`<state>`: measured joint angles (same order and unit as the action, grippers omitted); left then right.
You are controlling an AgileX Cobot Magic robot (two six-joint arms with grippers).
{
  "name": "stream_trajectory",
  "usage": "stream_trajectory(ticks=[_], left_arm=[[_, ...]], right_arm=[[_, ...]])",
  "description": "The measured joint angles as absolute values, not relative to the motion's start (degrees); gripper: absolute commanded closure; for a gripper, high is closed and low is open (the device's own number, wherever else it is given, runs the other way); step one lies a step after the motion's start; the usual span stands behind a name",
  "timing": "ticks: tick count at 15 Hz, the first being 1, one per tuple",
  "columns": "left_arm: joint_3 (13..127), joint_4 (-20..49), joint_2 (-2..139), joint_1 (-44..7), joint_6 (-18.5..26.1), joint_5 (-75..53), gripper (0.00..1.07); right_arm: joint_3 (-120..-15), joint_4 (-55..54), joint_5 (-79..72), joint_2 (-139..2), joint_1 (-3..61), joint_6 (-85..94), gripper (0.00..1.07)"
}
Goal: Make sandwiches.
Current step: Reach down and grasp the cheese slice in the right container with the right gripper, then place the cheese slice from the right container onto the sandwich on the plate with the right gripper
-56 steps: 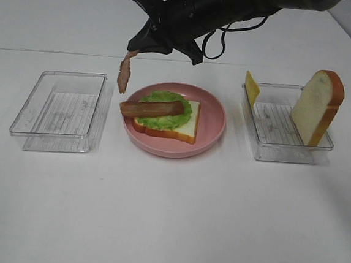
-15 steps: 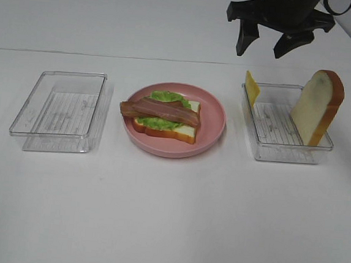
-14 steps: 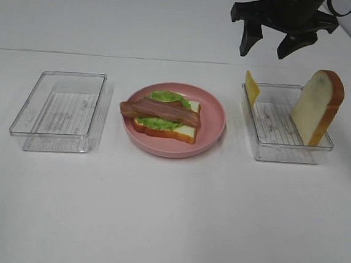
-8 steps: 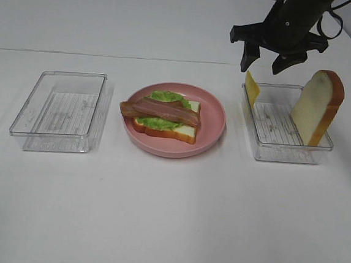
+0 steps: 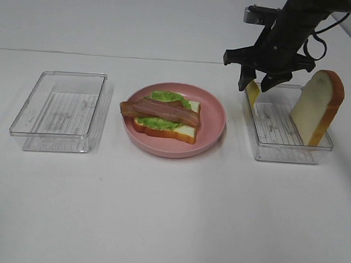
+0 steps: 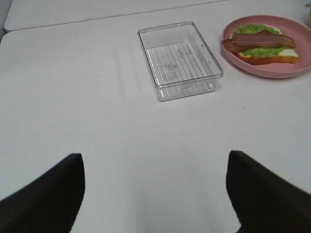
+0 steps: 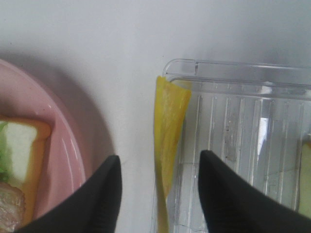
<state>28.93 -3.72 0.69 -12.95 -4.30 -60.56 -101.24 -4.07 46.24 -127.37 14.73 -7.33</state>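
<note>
The right hand [image 5: 254, 87] is hovering half open at the far left corner of the right tray [image 5: 284, 154], its 2 fingers straddling the upright yellow cheese slice [image 7: 170, 121] without gripping it. The part-built sandwich [image 5: 164, 115] is lying on the pink plate [image 5: 216, 120] mid-desk [image 5: 168, 217]. 1 bread slice [image 5: 316, 107] is leaning in that tray. The left hand [image 6: 153, 156] is gaping open, holding nothing.

A white bread slice [image 5: 182, 130] with orange-brown crust lies flat on the pink plate [image 5: 210, 119]. It is topped with a green lettuce leaf [image 5: 164, 97] and brown bacon strips [image 5: 159, 110] laid across it. A thin yellow cheese slice [image 7: 170, 126] stands on edge at the clear tray's [image 5: 284, 150] end wall nearest the plate. A second bread slice [image 5: 316, 107] stands upright at the tray's other end.
</note>
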Motion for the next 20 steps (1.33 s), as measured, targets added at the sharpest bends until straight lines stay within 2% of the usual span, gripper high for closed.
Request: stream_trajectory(ticks=[3, 8, 13, 16, 17, 20], left_arm=[[28.93, -3.72, 0.69, -12.95, -4.30, -60.56, 0.30], [28.93, -3.72, 0.69, -12.95, -4.30, -60.56, 0.30], [28.93, -3.72, 0.69, -12.95, -4.30, -60.56, 0.30], [28.93, -3.72, 0.69, -12.95, -4.30, -60.56, 0.30], [28.93, -3.72, 0.69, -12.95, -4.30, -60.56, 0.30], [28.93, -3.72, 0.69, -12.95, -4.30, -60.56, 0.30]], right_arm=[[-101.24, -4.07, 46.01, -127.37, 14.73, -7.33, 1.07], [-101.24, -4.07, 46.52, -126.17, 14.73, -7.33, 1.07], [-101.24, -8.14, 48.36, -117.11, 14.67, -6.36, 1.07], [-101.24, -20.17, 50.99, -113.33, 14.67, 0.63, 1.07], [-100.61, -30.14, 52.83, -113.27, 15.07, 6.53, 1.07], [-98.15, -37.76, 52.43, -114.59, 17.99, 11.29, 1.07]])
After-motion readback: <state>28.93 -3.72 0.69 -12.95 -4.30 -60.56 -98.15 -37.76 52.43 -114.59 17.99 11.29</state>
